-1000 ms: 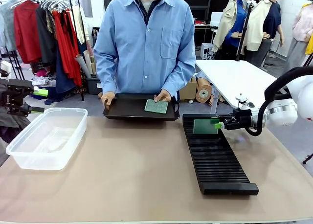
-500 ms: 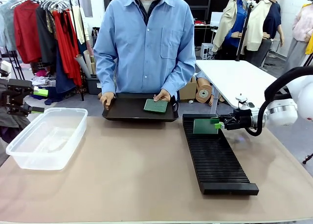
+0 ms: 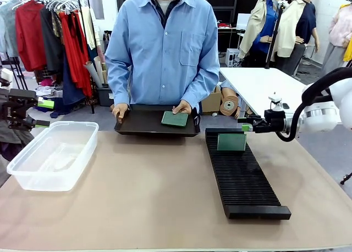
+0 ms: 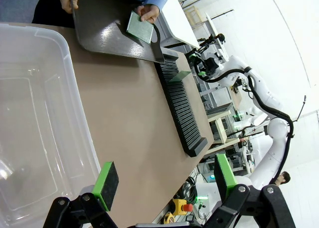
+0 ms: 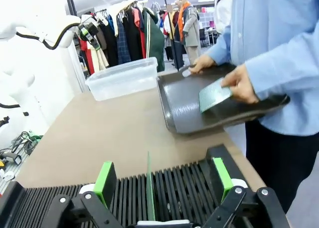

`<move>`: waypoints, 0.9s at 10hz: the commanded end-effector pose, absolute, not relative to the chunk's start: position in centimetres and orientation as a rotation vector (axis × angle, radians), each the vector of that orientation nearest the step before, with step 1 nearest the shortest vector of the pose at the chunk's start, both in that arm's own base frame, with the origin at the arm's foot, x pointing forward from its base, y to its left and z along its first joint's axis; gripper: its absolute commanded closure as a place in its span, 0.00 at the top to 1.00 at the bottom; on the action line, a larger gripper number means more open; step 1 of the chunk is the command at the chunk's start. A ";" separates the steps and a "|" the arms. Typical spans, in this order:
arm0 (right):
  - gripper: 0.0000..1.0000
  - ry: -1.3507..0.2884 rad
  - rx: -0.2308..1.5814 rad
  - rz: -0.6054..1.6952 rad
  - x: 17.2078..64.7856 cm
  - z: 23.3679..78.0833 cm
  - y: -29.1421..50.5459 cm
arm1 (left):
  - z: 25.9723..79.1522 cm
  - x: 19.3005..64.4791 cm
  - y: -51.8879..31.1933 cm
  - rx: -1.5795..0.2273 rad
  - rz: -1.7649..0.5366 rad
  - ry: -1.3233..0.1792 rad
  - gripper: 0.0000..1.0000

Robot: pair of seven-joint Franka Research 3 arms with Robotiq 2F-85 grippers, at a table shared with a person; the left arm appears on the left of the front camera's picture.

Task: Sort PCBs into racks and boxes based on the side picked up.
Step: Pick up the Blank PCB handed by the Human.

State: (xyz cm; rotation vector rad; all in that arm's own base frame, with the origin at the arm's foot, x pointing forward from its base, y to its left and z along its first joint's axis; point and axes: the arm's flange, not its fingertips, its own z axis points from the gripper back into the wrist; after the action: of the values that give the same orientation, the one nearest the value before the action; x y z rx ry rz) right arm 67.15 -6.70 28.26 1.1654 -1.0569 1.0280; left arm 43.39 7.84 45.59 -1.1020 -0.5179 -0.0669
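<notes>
PCBs show in two places. At the right end effector [image 5: 163, 179] the fingers are spread wide, one green pad on either side of the upright PCB [image 5: 149, 188] and neither touching it. That board stands on edge in a slot near the far end of the rack [image 3: 242, 177], its green face turned towards the robot's side. In the front view the end effector hangs just off the board's upper corner, on the robot's right.

The rack lies lengthwise on the right half of the table [image 3: 154, 191], its far end close to the black tray [image 3: 143, 122].

A person in a blue shirt holds that tray at the table's far edge. One hand [image 3: 121, 111] grips the tray's end. The other hand [image 3: 183, 107] rests its fingers on the second PCB [image 3: 175, 119], which lies green face up at the tray's end nearer the rack.

Over on the left, the left end effector [image 4: 164, 180] also has its fingers apart. It hovers by the clear box [image 3: 52, 153], which sits near the table's left edge, well apart from the rack.
</notes>
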 end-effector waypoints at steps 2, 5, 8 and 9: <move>1.00 -0.963 1.231 0.964 63.7 32.4 -5.1 | 45.8 43.3 7.8 -1.106 -0.072 -0.519 1.00; 1.00 -0.716 1.414 0.701 60.5 35.3 -3.9 | 45.8 43.3 7.8 -1.106 -0.072 -0.519 1.00; 1.00 -0.548 1.536 0.530 55.1 37.0 -2.8 | 45.8 43.3 7.8 -1.106 -0.072 -0.519 1.00; 1.00 -0.456 1.529 0.451 52.9 37.6 -2.6 | 45.8 43.3 7.8 -1.106 -0.072 -0.519 1.00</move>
State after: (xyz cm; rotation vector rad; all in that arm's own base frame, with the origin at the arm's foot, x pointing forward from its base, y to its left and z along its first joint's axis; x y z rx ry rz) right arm 55.31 -3.14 36.20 1.5277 -0.5355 0.5431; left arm 43.40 7.84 45.58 -1.1020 -0.5176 -0.0668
